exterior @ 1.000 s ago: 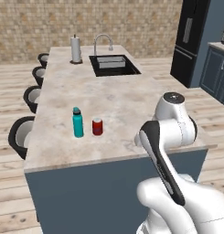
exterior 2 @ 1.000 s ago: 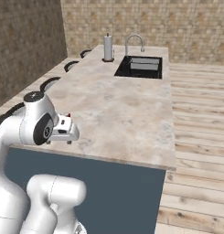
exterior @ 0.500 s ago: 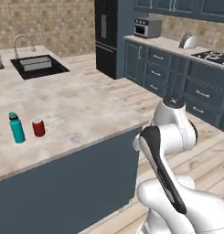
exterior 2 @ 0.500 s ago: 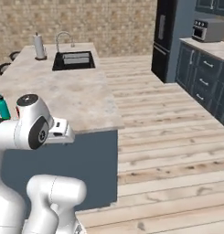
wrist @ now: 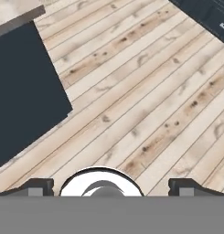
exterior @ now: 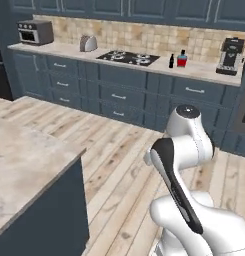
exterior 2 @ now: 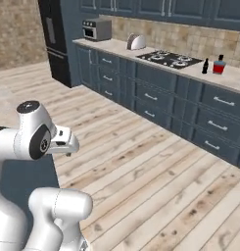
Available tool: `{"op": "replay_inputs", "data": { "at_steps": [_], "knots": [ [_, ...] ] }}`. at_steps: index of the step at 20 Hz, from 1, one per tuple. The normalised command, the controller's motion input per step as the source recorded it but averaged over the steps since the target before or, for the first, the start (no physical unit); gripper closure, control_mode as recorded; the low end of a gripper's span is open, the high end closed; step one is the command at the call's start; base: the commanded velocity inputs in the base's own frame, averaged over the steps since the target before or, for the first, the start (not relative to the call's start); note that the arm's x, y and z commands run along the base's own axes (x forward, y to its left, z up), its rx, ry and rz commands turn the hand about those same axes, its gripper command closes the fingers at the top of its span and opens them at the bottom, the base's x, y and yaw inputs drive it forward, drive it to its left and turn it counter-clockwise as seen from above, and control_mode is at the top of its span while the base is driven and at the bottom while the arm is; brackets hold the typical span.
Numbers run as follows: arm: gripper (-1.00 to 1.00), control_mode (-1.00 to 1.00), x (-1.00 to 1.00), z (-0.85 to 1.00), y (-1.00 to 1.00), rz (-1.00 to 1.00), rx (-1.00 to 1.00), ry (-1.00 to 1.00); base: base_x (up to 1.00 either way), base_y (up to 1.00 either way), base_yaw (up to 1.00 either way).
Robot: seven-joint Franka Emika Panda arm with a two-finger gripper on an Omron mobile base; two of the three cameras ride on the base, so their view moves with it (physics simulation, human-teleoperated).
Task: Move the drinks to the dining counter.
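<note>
We noted the base had swung from the island toward two bottles (exterior: 177, 59) upper right; gripper (wrist: 111, 186) jaws apart, empty.

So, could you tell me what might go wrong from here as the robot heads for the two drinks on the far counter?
1. The small black bottle and the blue bottle with the red label stand close together beside the stove, so the open fingers could knock one over.
2. The island corner lies close to the base and might get clipped while driving.
</note>
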Motion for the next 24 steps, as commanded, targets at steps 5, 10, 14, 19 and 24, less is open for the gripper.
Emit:
{"op": "replay_inputs", "data": {
  "at_steps": [5,10,14,19,24],
  "knots": [
    [-1.00,1.00,0.00,0.00,0.00,0.00,0.00,0.00,0.42,-0.46,-0.70],
    [-1.00,1.00,0.00,0.00,0.00,0.00,0.00,0.00,0.87,-0.32,-0.30],
    [-1.00,1.00,0.00,0.00,0.00,0.00,0.00,0.00,1.00,-0.26,-0.25],
    [-1.00,1.00,0.00,0.00,0.00,0.00,0.00,0.00,1.00,-0.06,-0.27],
    [-1.00,1.00,0.00,0.00,0.00,0.00,0.00,0.00,1.00,0.06,-0.42]
  ]
}}
